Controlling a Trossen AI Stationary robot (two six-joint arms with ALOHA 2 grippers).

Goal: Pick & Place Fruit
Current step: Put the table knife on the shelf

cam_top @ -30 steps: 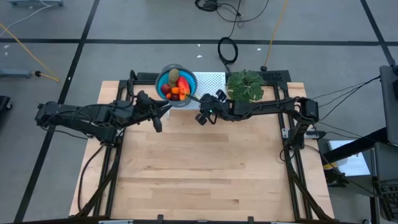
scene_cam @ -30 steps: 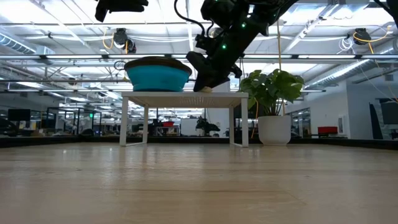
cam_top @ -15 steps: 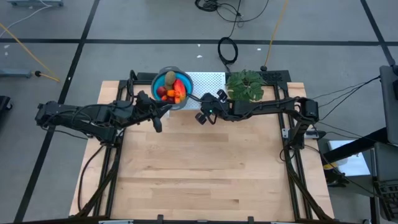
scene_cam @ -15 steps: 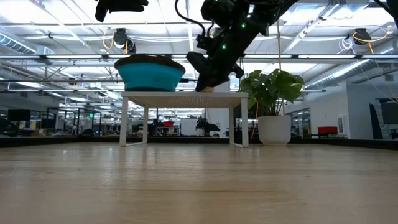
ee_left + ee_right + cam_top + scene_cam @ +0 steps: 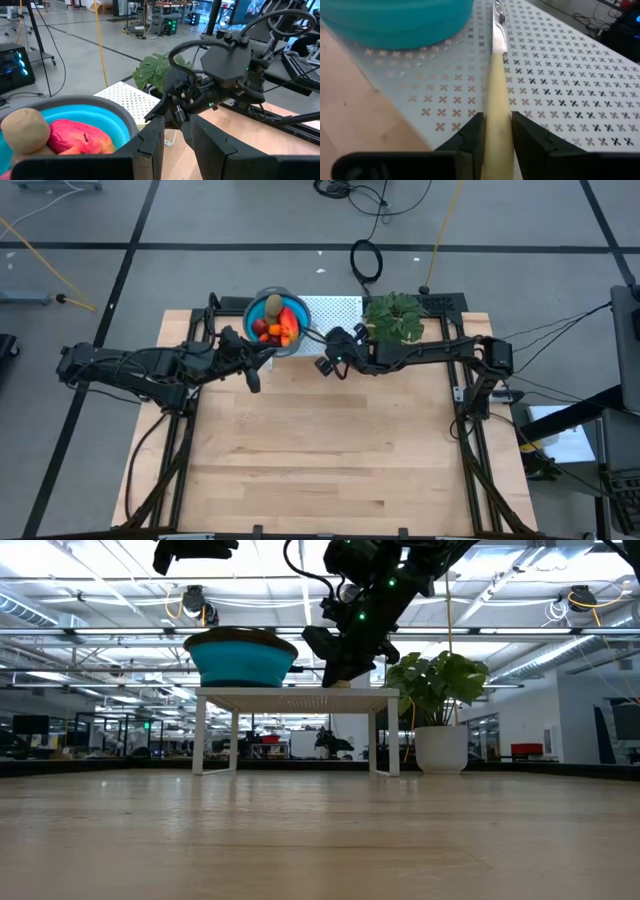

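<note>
The fruit [image 5: 279,320] lies in a blue bowl [image 5: 258,310] that stands on the left end of a white perforated stand [image 5: 340,310]. In the left wrist view I see an olive-brown oval [image 5: 25,131] and the red-orange piece [image 5: 80,137] inside the bowl [image 5: 107,112]. My right gripper [image 5: 326,350] is just right of the bowl and shut on a cream-yellow knife [image 5: 497,95]. My left gripper [image 5: 262,353] hovers at the near side of the bowl, open by a narrow gap [image 5: 173,142], holding nothing. My right gripper pinches the knife's cream handle [image 5: 497,117] between its two fingers [image 5: 472,135]. It comes from the table's right, slanting downward, with the fingers along the knife. The blade [image 5: 498,22] points at the bowl [image 5: 395,20] over the stand's top; whether it touches either, I cannot tell.
A potted leafy plant [image 5: 395,318] stands at the stand's right end, close behind my right arm. The stand [image 5: 290,695] sits on legs at the table's far edge. The wide wooden tabletop [image 5: 320,450] stretches toward the near edge.
The bowl has slid a little toward the table's left along the stand top, with the knife blade at its right side. My right gripper has then shifted slightly toward the table's far edge. My left gripper has kept still.
</note>
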